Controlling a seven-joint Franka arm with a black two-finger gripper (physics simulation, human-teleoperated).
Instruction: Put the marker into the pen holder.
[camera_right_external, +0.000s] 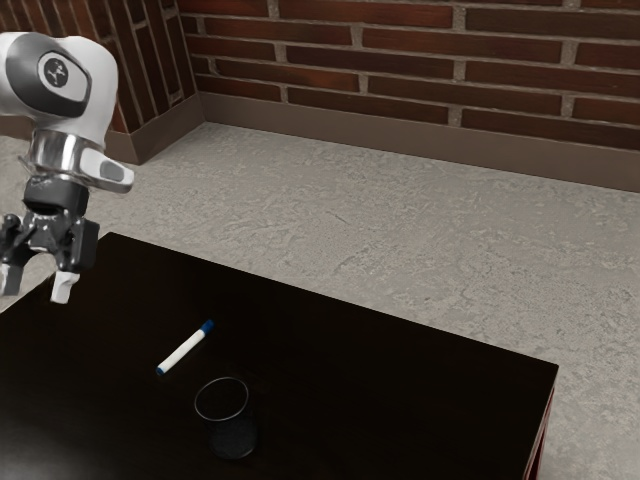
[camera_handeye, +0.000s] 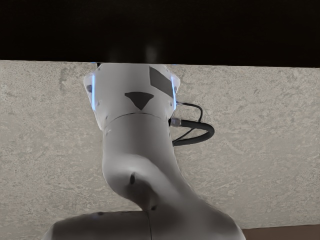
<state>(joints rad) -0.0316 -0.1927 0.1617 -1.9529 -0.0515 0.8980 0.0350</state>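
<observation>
While the marker (camera_right_external: 183, 350) is lying outside the pen holder (camera_right_external: 235, 436), the whole task is waiting to be done.
Well apart from the holder, toward the exterior view's upper left, the gripper (camera_right_external: 37, 283) is hanging with its fingers spread, pinching nothing; on the table (camera_right_external: 400, 385), the marker is resting near the holder, on the side toward the arm (camera_right_external: 88, 95). By my judgement, reaching, grasping, lifting, carrying over the holder's rim and releasing are all remaining.

The table (camera_right_external: 330, 350) looks dark and smooth, the floor (camera_right_external: 400, 230) rough, the wall (camera_right_external: 380, 60) brick.
</observation>
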